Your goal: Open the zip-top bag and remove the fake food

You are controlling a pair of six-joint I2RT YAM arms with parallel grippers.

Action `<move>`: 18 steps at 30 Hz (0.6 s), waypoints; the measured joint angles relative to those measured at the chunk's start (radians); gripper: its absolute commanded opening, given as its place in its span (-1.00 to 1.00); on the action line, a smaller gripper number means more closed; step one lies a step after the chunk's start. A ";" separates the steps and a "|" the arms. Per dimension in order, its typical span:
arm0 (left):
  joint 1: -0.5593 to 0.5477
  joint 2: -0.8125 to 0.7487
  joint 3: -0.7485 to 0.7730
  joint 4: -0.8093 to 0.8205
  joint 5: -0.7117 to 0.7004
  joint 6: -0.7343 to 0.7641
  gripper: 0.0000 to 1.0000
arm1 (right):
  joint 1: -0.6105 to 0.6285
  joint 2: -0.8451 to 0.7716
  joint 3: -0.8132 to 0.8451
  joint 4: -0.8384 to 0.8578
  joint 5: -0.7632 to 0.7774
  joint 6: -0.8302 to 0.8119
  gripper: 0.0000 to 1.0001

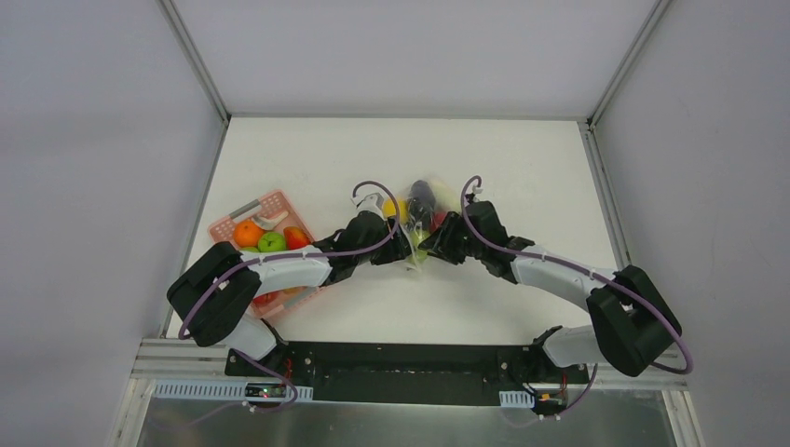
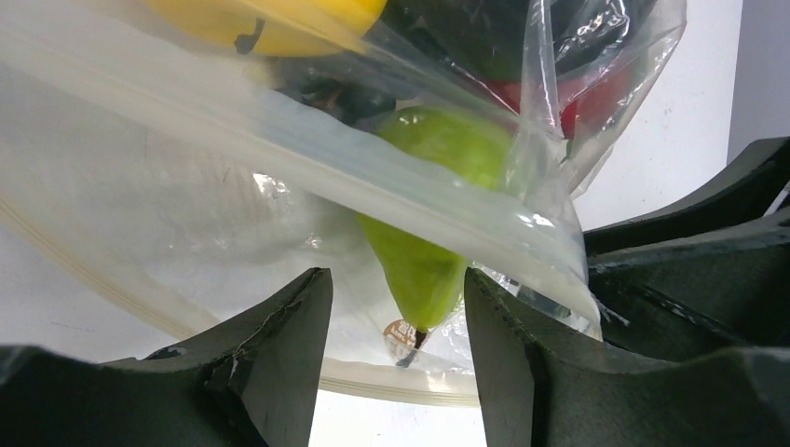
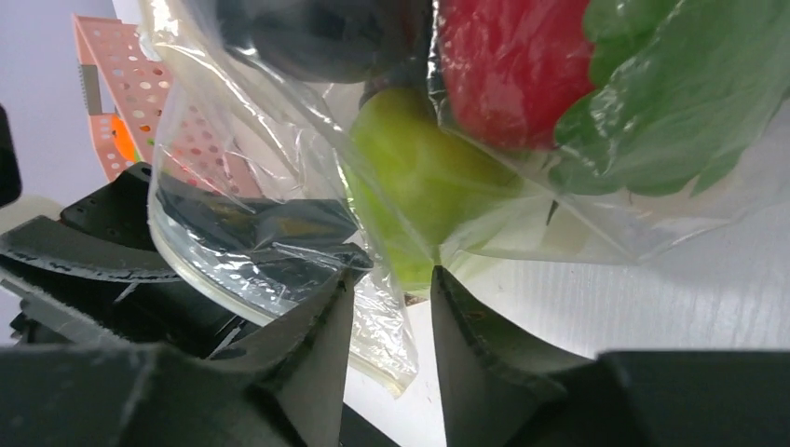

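Observation:
The clear zip-top bag (image 1: pixel 445 197) lies mid-table with fake food in it: a yellow fruit (image 1: pixel 391 207), a dark eggplant (image 1: pixel 424 197), a red tomato (image 3: pixel 503 74) with a green top and a green pear-shaped fruit (image 2: pixel 438 149). My left gripper (image 1: pixel 407 251) and right gripper (image 1: pixel 434 244) meet at the bag's near edge. In the left wrist view the open left gripper (image 2: pixel 391 279) straddles the pear's tip, and the bag's two zip strips (image 2: pixel 373 182) stand apart. In the right wrist view the right gripper (image 3: pixel 391 275) is narrowly open, with a bag corner (image 3: pixel 387 326) hanging between the fingers.
A pink slatted basket (image 1: pixel 226 226) stands at the left under my left arm, holding an orange mandarin (image 1: pixel 247 233), a green apple (image 1: pixel 272 242) and a red apple (image 1: pixel 296 237). It also shows in the right wrist view (image 3: pixel 140 102). White walls enclose the table.

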 measured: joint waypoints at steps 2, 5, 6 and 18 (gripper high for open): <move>0.004 0.000 0.000 0.000 0.000 0.000 0.10 | 0.003 0.021 0.000 0.021 0.000 0.002 -0.47; 0.005 0.000 0.000 0.000 0.000 0.000 0.09 | 0.008 0.041 0.000 0.039 0.000 0.004 -0.74; 0.006 0.000 0.000 0.000 0.000 0.000 0.09 | 0.010 0.045 0.000 0.043 0.000 0.005 -0.81; 0.031 0.000 -0.029 0.008 0.018 -0.022 0.04 | 0.036 0.037 0.000 0.064 0.008 0.003 -0.77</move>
